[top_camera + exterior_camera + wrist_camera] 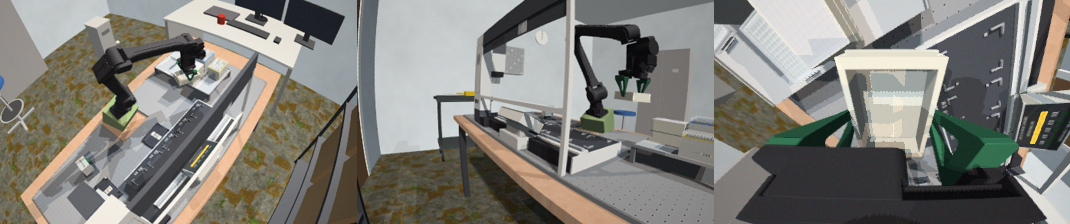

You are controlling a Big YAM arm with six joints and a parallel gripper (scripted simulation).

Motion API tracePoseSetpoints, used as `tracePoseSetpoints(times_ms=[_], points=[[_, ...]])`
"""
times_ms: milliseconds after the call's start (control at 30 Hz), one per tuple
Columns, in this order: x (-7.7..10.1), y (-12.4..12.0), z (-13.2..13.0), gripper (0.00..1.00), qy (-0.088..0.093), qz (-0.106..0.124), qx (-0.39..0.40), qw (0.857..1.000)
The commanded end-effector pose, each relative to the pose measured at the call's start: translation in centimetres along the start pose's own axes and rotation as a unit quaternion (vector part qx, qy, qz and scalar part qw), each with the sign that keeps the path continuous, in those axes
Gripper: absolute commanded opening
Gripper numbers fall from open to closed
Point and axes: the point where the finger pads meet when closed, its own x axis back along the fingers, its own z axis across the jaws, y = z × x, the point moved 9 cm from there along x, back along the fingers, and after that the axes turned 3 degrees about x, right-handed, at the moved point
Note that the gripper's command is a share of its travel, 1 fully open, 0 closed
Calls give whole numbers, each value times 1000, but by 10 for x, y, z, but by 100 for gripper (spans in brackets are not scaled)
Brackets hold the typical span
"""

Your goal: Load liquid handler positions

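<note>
My gripper (188,74) (632,87) (891,111) is shut on a cream one-well reservoir (179,77) (633,97) (889,63), gripping its long sides with the green fingers. The reservoir is open, empty and level, held high in the air. In the top view it hangs over the near edge of the shelf (163,67), towards the liquid handler's dark deck (173,135) (981,60). The deck's white corner brackets show beyond the reservoir in the wrist view, and the positions look bare. Covered tip racks (217,67) (698,141) stand on the shelf.
Pale stacked blocks (669,131) stand on the shelf beside the racks. The handler's tall dark frame (214,115) and its white post (567,88) run along the deck's far side. A dark nest plate (153,137) and a small box (85,166) lie nearer the arm's green base (119,115).
</note>
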Motion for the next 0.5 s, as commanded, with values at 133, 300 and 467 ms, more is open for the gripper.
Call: tracePoseSetpoints(times_ms=[133,300,467], points=[[11,5,-3,0,3,-16,-94,995],[11,5,-3,0,4,-16,-134,991],[11,5,-3,0,4,-16,-164,986]])
